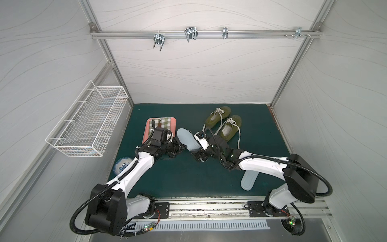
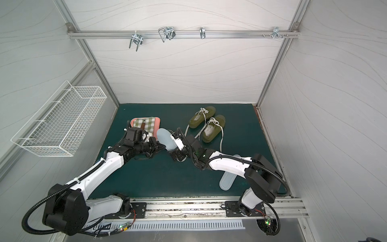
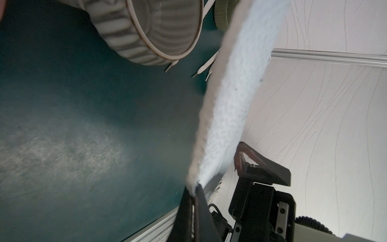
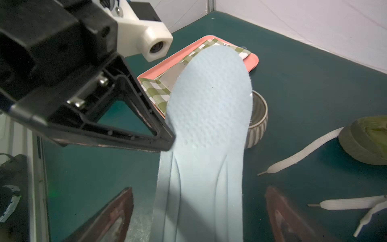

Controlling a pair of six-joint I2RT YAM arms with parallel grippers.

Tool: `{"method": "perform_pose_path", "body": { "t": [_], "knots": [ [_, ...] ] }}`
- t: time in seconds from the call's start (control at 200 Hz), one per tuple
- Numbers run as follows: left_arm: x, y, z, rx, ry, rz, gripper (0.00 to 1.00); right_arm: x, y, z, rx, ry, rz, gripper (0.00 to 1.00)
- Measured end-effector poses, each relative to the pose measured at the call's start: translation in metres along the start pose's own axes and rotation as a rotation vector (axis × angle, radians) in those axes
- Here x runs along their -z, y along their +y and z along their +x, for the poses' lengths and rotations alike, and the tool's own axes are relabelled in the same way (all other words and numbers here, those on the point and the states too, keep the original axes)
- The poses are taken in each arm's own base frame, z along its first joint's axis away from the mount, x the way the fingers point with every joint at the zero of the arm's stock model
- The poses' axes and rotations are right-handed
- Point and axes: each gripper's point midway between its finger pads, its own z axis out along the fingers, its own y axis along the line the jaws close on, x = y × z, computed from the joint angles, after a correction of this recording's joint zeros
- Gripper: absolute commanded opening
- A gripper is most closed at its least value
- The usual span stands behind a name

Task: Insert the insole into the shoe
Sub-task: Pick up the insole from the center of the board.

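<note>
Pale blue foam insole is up off the green mat, in the gap between the pink tray and the olive shoes, toe end tipped toward the back wall.

The left arm reaches in from the front-left corner, wrist rolled sideways. The left gripper is pinched tight on the insole's side edge; the left wrist view shows that clearly.

The right arm comes across low from the front-right, elbow bent. The right gripper is spread wide, one finger each side of the heel end. Can't tell if either finger actually touches the foam.

The nearer shoe and the far shoe sit side by side at the back right, white laces trailing loose.

Hard to see:
- In both top views the right wrist covers the insole's heel.
- The ribbed bowl only shows in the wrist views.
- A second insole is half under the right forearm.
- A blue-patterned plate is partly under the left one.
</note>
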Motion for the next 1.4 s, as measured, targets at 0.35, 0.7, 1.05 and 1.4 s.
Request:
{"method": "perform_pose_path", "body": {
  "t": [0.35, 0.7, 1.05, 1.4],
  "knots": [
    [0.0, -0.003, 0.001, 0.016, 0.008, 0.014, 0.0, -0.019, 0.006, 0.017, 0.005, 0.06, -0.049, 0.97],
    [-0.003, 0.001, 0.003, 0.049, 0.02, 0.023, 0.0, -0.027, 0.001, 0.016, 0.027, 0.059, -0.017, 0.88],
    [-0.005, 0.004, 0.006, 0.069, 0.024, 0.042, 0.0, -0.027, 0.0, 0.014, 0.044, 0.05, -0.014, 0.65],
    [-0.006, 0.001, 0.004, 0.089, 0.018, 0.067, 0.14, -0.027, -0.002, 0.011, 0.045, 0.037, -0.01, 0.48]
  ]
}}
